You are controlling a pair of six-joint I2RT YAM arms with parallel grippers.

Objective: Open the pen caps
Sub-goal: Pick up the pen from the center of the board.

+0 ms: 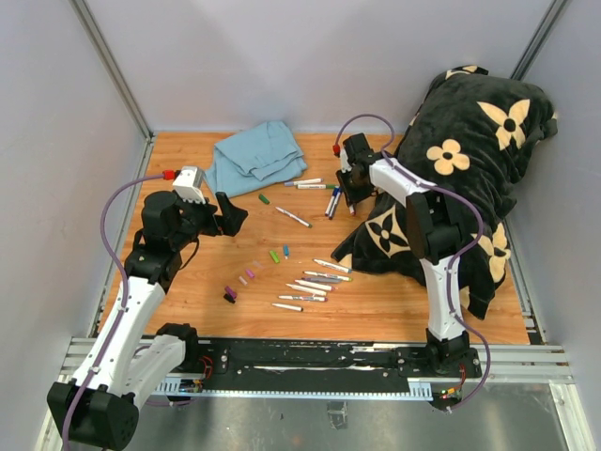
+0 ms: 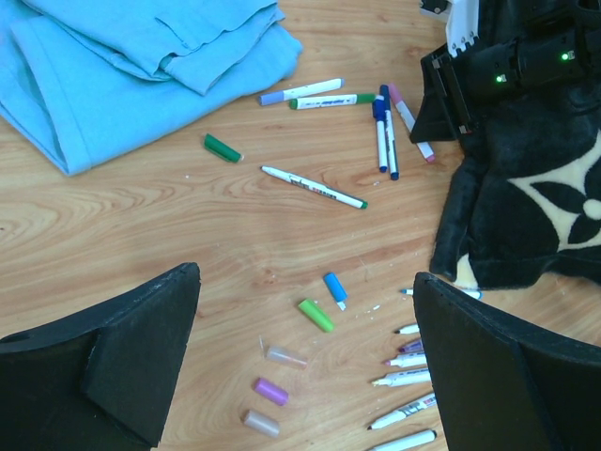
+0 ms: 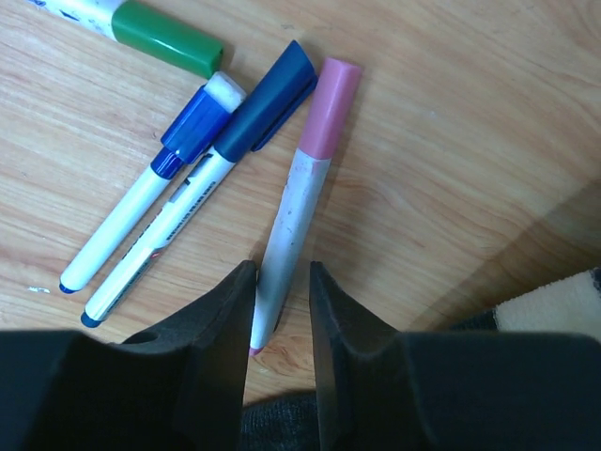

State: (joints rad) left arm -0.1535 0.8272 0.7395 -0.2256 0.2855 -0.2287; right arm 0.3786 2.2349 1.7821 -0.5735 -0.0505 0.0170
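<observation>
- Top external: left gripper (image 1: pixel 228 213) hangs over the left part of the wooden table (image 1: pixel 188 310), jaws wide, holding nothing.
- Left wrist view: same wide gap, and its black fingers (image 2: pixel 141 362) frame a scatter of loose caps lying on the wood.
- Off their pens, short plastic cylinders: dark purple cap (image 1: pixel 230 295) nearest the left arm, then pale pink cap (image 2: pixel 260 423), purple cap (image 2: pixel 270 391), translucent cap (image 2: pixel 285 355), light green cap (image 2: pixel 316 315) and blue cap (image 2: pixel 334 287) in a loose diagonal line.
- Dark green cap (image 2: pixel 223 147) lies alone, just beside the edge of the folded blue cloth (image 2: pixel 122 66) at the back left.
- Uncapped markers (image 1: pixel 312 282) lie in a rough row right of the loose caps, tips pointing left.
- One thin marker (image 2: pixel 315 188) lies by itself mid-table.
- Still capped, back centre: lavender-capped marker (image 2: pixel 302 92) and green-capped marker (image 2: pixel 329 100) side by side.
- Right wrist view: blue-capped marker (image 3: pixel 141 202), navy-capped marker (image 3: pixel 202 188), pink-capped marker (image 3: pixel 296 197) fanned side by side, caps touching or nearly so.
- Pink cap (image 3: pixel 331 105) sits fully on its barrel.
- Right gripper (image 3: pixel 280 272) is narrow, fingers around but not gripping the pink-capped marker's barrel near its tail end, marker flat on the wood.
- Black flower-print blanket (image 1: pixel 470 160) is heaped along the right side, its edge just beside the right gripper.
</observation>
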